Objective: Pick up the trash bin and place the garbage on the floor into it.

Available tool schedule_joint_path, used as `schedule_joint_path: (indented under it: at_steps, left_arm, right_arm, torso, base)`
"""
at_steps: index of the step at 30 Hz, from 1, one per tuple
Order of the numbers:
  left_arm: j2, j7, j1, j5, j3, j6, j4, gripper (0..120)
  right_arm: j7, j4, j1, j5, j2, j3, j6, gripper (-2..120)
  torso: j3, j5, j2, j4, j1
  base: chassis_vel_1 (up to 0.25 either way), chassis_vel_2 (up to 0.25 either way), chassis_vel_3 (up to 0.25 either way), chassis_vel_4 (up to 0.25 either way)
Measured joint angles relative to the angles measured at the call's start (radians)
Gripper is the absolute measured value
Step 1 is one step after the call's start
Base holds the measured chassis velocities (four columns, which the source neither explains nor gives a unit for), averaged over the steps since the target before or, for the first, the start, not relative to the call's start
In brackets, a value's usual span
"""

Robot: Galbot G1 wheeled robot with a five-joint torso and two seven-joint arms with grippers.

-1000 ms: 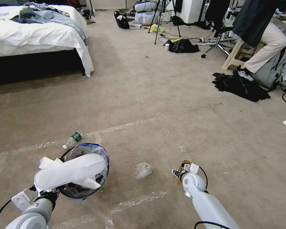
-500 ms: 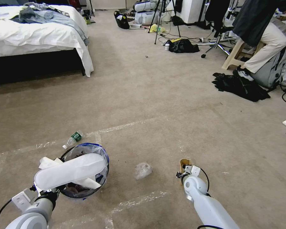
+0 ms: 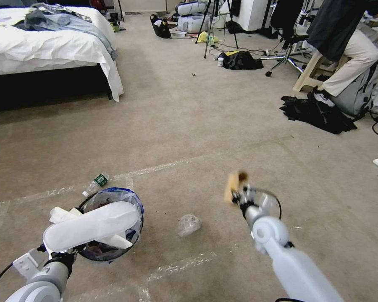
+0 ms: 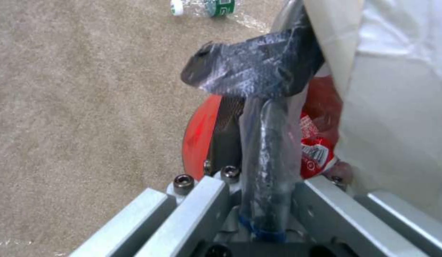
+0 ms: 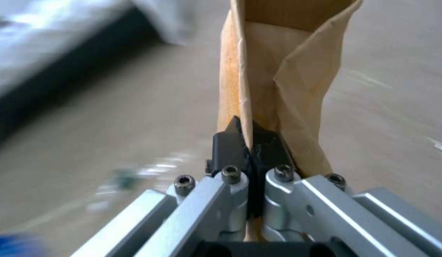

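The right jaws (image 5: 252, 142) are pressed together on the lower edge of a brown paper bag (image 5: 278, 64), which stands up out of them with its crease running along its length; a pinch on the thin edge keeps the open bag from swinging. In the head view the paper bag (image 3: 232, 184) is held up clear of the carpet, to the right of the trash bin (image 3: 132, 201) and well apart from it.

The left jaws (image 4: 266, 200) are pinched on the trash bin's black rim through the clear, blue-edged liner, so the bin is held at one side of its mouth with red wrappers (image 4: 318, 150) lying inside. A flat white piece of trash lies across part of the opening, leaving the far and right parts of the rim open as the likely way in.

Between bin and paper bag lies a crumpled clear wrapper (image 3: 189, 223) on the carpet (image 3: 197, 126); a green-labelled bottle (image 3: 97, 182) lies just beyond the bin's far rim. The carpet around is otherwise open.
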Motion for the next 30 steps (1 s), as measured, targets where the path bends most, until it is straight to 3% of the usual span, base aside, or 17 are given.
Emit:
schedule_joint_path:
  at_steps: [4,8,9,16,22,30]
  left_arm:
    - [-0.002,-0.003,0.006,0.000,-0.002,0.002,-0.010,0]
    - [-0.005,-0.007,0.007,0.002,-0.002,0.003,-0.013,0]
    - [-0.007,-0.008,0.007,0.004,-0.001,0.004,-0.013,0]
    - [-0.016,-0.011,-0.004,0.010,0.003,0.006,-0.012,0]
    - [-0.019,-0.012,-0.012,0.009,0.001,0.007,-0.007,0]
    - [-0.021,-0.012,-0.011,0.006,-0.004,0.007,-0.005,0]
  right_arm:
    - [-0.046,0.129,0.147,0.103,-0.047,-0.167,0.022,0]
    - [-0.051,0.174,0.258,0.206,-0.047,-0.271,0.010,0]
    - [-0.037,0.192,0.323,0.269,-0.034,-0.341,-0.004,0]
    - [0.085,0.180,0.469,0.411,0.029,-0.544,-0.094,0]
    - [0.206,0.131,0.517,0.437,0.089,-0.687,-0.171,0]
    - [0.231,0.092,0.504,0.406,0.129,-0.716,-0.194,0]
  torso:
    - [0.000,0.0001,0.000,0.0002,0.000]
    - [0.000,-0.0001,0.000,0.0003,0.000]
    - [0.000,-0.0001,0.000,0.0002,0.000]
    - [0.000,-0.0001,0.000,0.0001,0.000]
    - [0.000,-0.0001,0.000,0.0002,0.000]
    - [0.000,0.0000,0.000,0.0000,0.000]
  base:
    - [0.000,0.000,0.000,0.000]
    - [0.000,0.000,0.000,0.000]
    - [0.000,0.000,0.000,0.000]
    - [0.000,0.000,0.000,0.000]
    - [0.000,0.000,0.000,0.000]
    - [0.000,0.000,0.000,0.000]
